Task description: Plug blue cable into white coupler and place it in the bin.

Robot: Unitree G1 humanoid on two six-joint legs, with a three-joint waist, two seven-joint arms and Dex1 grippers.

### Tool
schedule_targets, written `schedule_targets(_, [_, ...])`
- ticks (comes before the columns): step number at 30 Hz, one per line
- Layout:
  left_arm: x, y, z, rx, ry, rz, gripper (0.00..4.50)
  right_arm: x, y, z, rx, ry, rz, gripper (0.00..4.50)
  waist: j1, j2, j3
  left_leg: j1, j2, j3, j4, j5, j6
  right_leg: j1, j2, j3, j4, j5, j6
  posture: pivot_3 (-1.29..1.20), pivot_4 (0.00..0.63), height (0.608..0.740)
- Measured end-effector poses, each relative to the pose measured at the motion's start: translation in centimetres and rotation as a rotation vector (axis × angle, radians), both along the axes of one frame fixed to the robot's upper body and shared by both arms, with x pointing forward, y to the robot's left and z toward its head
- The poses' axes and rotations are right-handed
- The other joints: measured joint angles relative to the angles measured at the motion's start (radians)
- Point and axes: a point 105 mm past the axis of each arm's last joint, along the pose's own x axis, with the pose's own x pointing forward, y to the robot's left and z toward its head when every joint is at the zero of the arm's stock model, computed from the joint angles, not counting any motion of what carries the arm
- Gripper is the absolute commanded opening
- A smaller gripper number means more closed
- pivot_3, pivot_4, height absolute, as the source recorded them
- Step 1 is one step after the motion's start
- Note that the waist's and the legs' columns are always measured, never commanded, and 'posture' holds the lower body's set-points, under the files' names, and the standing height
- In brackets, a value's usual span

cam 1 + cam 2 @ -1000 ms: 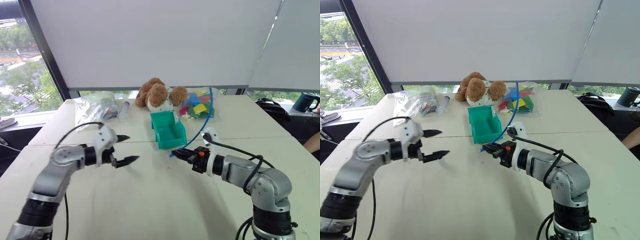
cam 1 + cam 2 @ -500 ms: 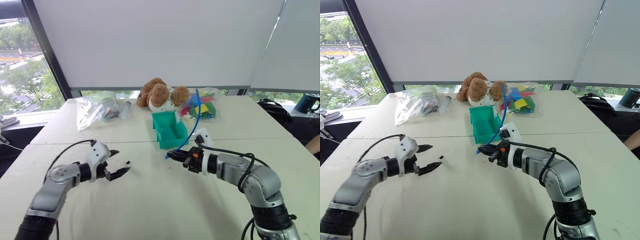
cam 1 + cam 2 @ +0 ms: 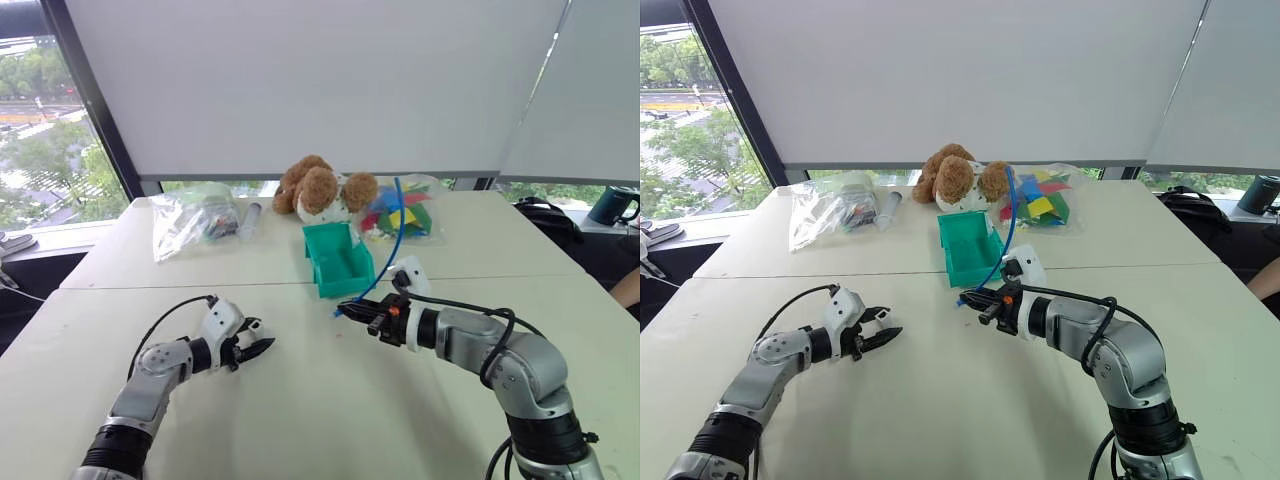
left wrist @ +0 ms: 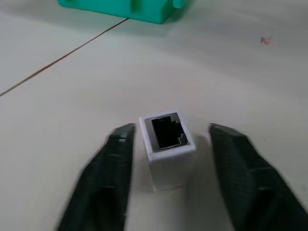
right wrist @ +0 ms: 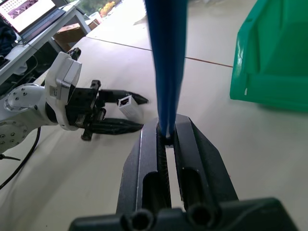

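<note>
Straddling the tiny white boxy coupler [image 4: 168, 149] on the bench [image 3: 320, 420], the left gripper [image 3: 256, 346] had its fingers parted, ungripped; the right gripper [image 5: 166, 137] pinched the thin blue cable [image 5: 166, 62]. Next, seemingly: closing, lifting, aligning the plug with the socket.

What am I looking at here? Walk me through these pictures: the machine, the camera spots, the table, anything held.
It is a two-armed robot. Two pictures come from cameras on its head, looking down over a white table; two come from cameras on its wrists. The right gripper is shut on a blue cable that curves upward. The left gripper has its jaws on either side of a small white coupler that stands on the table; a firm grip is not clear yet. Farther back are a green bin, a teddy bear and clear bags.
</note>
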Motion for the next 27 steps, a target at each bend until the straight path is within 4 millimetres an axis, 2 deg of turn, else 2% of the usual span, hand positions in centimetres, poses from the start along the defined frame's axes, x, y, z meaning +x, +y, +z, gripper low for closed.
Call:
schedule_targets(1, [0.1,-0.2,0.2,-0.004,-0.004,-0.007,0.53,0.0,0.0,0.0,-0.001,0.001,0.0,0.0,0.0,0.0,0.0,0.0,0.0,0.0,0.0,0.0,0.0,0.0,0.0,0.0,0.0,0.0,0.0,0.0,0.15,0.74])
schedule_targets(2, [0.1,-0.3,0.3,-0.007,-0.006,-0.019,0.4,-0.1,0.0,0.0,-0.003,0.003,0.002,0.0,0.0,0.0,0.0,0.0,0.0,0.0,0.0,0.0,0.0,0.0,0.0,0.0,0.0,0.0,0.0,0.0,0.15,0.74])
schedule_targets(5, [-0.2,-0.8,0.3,-0.014,0.003,-0.066,0.42,-0.3,-0.2,0.2,-0.022,-0.005,0.016,0.0,0.0,0.0,0.0,0.0,0.0,0.0,0.0,0.0,0.0,0.0,0.0,0.0,0.0,0.0,0.0,0.0,0.15,0.74])
schedule_targets(7, [-0.6,-1.9,0.3,-0.021,0.017,-0.139,0.42,-0.4,-0.6,0.4,-0.066,-0.02,0.042,0.0,0.002,0.0,0.0,0.0,0.0,0.0,0.0,0.0,0.0,0.0,0.0,0.0,0.0,0.0,0.0,0.0,0.15,0.74])
schedule_targets(11, [-1.1,-5.4,1.5,-0.019,0.007,-0.341,0.42,-1.1,0.1,1.9,-0.182,-0.131,0.192,0.0,0.002,0.0,0.0,0.0,-0.001,0.0,0.001,0.0,0.0,0.001,0.0,0.0,-0.001,0.0,0.0,0.0,0.15,0.74])
schedule_targets(13, [-1.4,-7.1,2.0,-0.01,-0.009,-0.442,0.42,-1.5,0.5,2.0,-0.229,-0.163,0.27,0.0,0.0,0.0,0.0,0.0,-0.001,0.0,0.001,0.0,0.0,0.001,0.001,0.0,-0.001,0.0,0.0,0.0,0.15,0.74])
schedule_targets(18, [-1.9,-10.2,1.5,0.018,0.009,-0.628,0.42,-1.2,0.6,1.6,-0.366,-0.23,0.391,0.0,-0.001,0.0,0.0,0.0,-0.002,0.001,0.001,0.0,0.0,0.001,0.002,0.0,-0.001,0.0,0.0,0.0,0.15,0.74])
schedule_targets(22, [-2.0,-11.3,0.4,0.044,0.031,-0.691,0.42,-0.7,0.5,0.3,-0.424,-0.232,0.433,0.0,-0.001,-0.001,0.0,0.0,-0.002,0.001,0.001,0.0,0.0,0.0,0.002,0.0,-0.001,0.0,0.0,0.0,0.15,0.74])
schedule_targets(27, [-2.2,-11.7,-0.8,0.074,0.058,-0.728,0.42,-0.5,0.8,-0.7,-0.46,-0.234,0.473,0.0,0.0,-0.001,0.0,0.0,-0.002,0.001,0.001,0.0,0.0,0.0,0.002,0.0,0.0,0.0,0.0,0.0,0.15,0.74])
